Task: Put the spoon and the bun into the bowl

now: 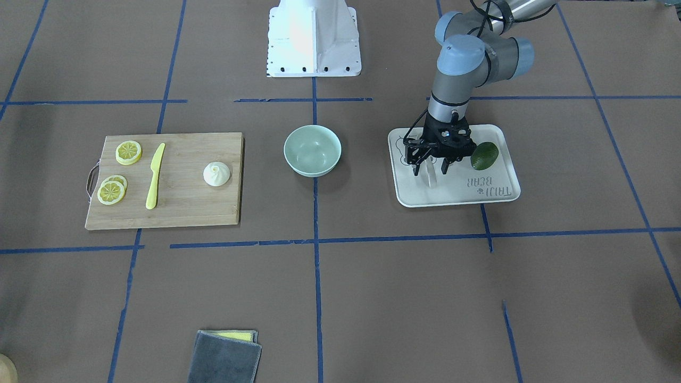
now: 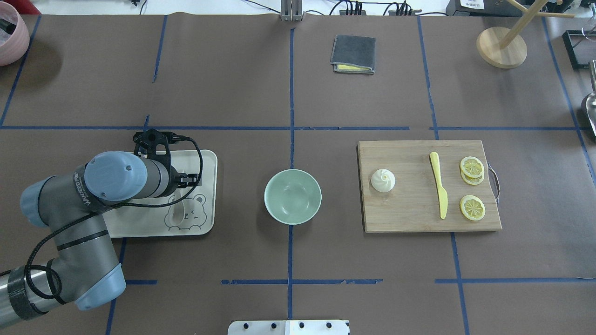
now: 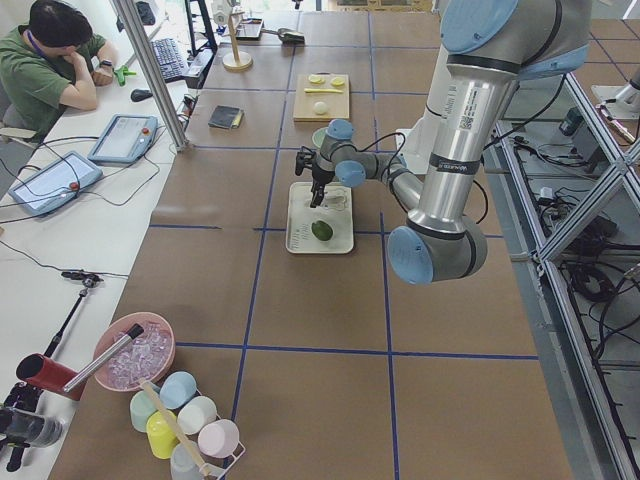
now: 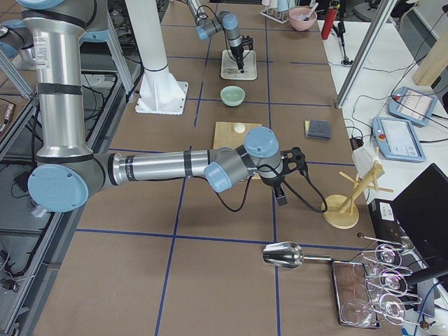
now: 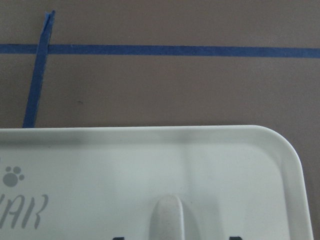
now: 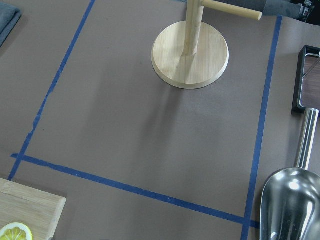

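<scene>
The pale spoon (image 1: 431,178) lies on a white tray (image 1: 479,194) on my left side. My left gripper (image 1: 430,170) is low over the tray and open, one finger on each side of the spoon's handle (image 5: 167,217). The mint-green bowl (image 1: 312,167) stands empty at the table's middle. The white pleated bun (image 1: 216,174) sits on a wooden cutting board (image 1: 186,207). My right gripper (image 4: 280,192) shows only in the exterior right view, past the board's far side; I cannot tell whether it is open or shut.
A green avocado (image 1: 484,155) lies on the tray beside the gripper. A yellow knife (image 1: 155,175) and lemon slices (image 1: 129,152) lie on the board. A grey cloth (image 1: 226,356), a wooden stand (image 2: 501,46) and a metal scoop (image 6: 290,205) lie farther off.
</scene>
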You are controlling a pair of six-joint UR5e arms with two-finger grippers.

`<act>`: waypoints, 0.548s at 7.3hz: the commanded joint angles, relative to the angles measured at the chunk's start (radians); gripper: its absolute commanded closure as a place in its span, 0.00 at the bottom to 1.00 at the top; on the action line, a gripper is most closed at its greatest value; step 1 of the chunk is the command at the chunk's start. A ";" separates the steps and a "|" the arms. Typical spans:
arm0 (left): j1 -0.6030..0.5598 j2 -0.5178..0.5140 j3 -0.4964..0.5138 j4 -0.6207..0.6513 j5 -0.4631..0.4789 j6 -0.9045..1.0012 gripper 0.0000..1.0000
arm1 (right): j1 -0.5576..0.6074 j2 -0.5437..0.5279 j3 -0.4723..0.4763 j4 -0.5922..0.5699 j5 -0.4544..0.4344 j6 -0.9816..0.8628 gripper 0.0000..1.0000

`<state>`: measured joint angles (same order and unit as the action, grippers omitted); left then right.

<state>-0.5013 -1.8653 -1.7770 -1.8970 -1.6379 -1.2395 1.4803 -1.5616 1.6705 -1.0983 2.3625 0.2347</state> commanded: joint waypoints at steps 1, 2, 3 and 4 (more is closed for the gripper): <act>0.007 0.002 0.004 -0.001 0.001 0.000 0.38 | 0.000 0.000 -0.006 0.000 0.001 0.000 0.00; 0.009 0.002 0.004 -0.001 0.000 0.000 0.58 | 0.000 0.002 -0.006 0.000 0.000 0.000 0.00; 0.009 0.002 -0.001 -0.001 0.000 0.000 0.92 | 0.000 0.002 -0.006 0.000 0.001 0.000 0.00; 0.007 0.002 -0.016 0.001 0.000 0.000 1.00 | 0.000 0.002 -0.006 0.000 0.001 0.000 0.00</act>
<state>-0.4933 -1.8639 -1.7798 -1.8972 -1.6381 -1.2395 1.4803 -1.5604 1.6648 -1.0983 2.3634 0.2347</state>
